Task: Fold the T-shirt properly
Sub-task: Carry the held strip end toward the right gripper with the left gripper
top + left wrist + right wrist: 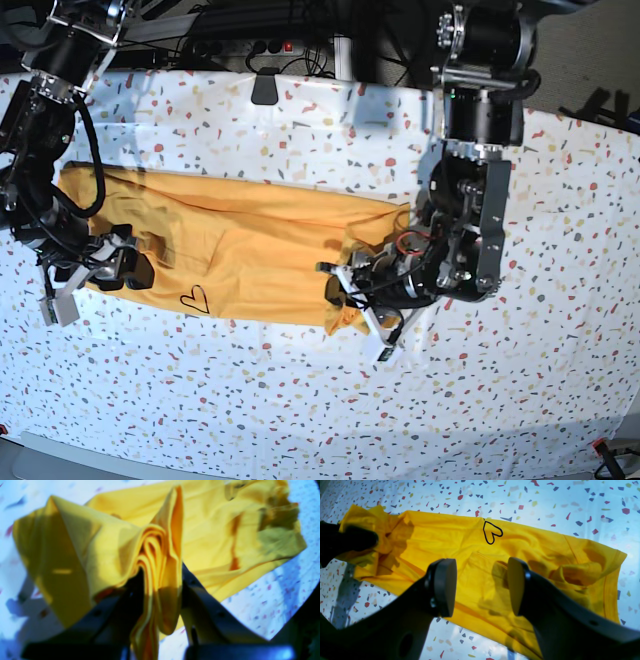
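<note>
Two robot arms reach down over a table covered in a white cloth speckled with coloured flecks, where a mustard-yellow T-shirt lies stretched in a long, rumpled band across the middle.

The left arm, on the right side of the base view, hangs almost straight down from its mount and bends inward at the wrist, so that the left gripper meets the shirt's end nearest it. Its jaws are pressed together on a thick bunch of gathered yellow cloth; the left wrist view shows several layers of folds squeezed between the two dark fingers, with the cloth lifted into a peak above them and the remainder spreading out onto the table beyond.

The right arm, on the left side of the base view, curves down from the upper corner and ends low over the shirt's opposite end. The right gripper has its jaws spread, its two round dark pads standing apart with nothing between them, hovering above the yellow fabric.

A small black heart outline shows on the shirt near its edge. In the right wrist view the far end of the cloth is bunched beside a dark shape at the left edge.
</note>
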Robot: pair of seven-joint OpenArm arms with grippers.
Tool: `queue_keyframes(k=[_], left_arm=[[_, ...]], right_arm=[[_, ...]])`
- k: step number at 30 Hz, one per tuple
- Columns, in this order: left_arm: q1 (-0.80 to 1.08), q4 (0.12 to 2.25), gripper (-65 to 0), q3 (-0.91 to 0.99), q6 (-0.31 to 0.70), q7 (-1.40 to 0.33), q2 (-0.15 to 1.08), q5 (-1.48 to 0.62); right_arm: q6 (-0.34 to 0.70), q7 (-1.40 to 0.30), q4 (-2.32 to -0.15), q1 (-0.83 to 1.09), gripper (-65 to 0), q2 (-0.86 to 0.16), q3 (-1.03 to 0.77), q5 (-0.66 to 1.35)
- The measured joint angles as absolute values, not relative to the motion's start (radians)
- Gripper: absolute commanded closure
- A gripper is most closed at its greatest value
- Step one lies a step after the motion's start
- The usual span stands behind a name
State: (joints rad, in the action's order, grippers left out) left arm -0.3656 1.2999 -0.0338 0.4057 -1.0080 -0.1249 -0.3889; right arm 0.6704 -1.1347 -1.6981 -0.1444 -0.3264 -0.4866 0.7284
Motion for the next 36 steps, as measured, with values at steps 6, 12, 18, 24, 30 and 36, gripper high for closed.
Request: queue_keyframes(k=[6, 12, 18, 24, 30, 36], left_arm=[[-0.328, 1.3, 0.0, -0.039, 0.391, -0.893, -0.144, -0.3], [-0.297, 1.3, 0.0, -0.039, 0.384, -0.888, -0.144, -0.314], [-0.302, 1.3, 0.0, -0.039, 0.384, -0.833, -0.144, -0.319], [-0.302, 1.3, 0.0, -0.039, 0.384, -0.834, -0.144, -0.319], [-0.302, 1.3, 0.0, -0.039, 0.384, -0.837, -0.144, -0.416], [-0.311, 1.3, -29.9, -0.12, 0.377, -0.824, -0.139, -0.554]], right_arm=[[0.67, -1.135, -1.698, -0.144, -32.6, -0.326, -0.487, 0.729], [0.67, -1.135, -1.698, -0.144, -32.6, -0.326, -0.487, 0.729], [0.67, -1.135, -1.698, -0.144, -32.6, -0.326, -0.487, 0.729], [0.67, -1.135, -1.698, -0.144, -32.6, -0.326, -0.487, 0.729], [0.67, -1.135, -1.698, -0.144, -32.6, -0.326, -0.487, 0.729], [0.67, -1.135, -1.698, -0.144, -32.6, -0.326, -0.487, 0.729]])
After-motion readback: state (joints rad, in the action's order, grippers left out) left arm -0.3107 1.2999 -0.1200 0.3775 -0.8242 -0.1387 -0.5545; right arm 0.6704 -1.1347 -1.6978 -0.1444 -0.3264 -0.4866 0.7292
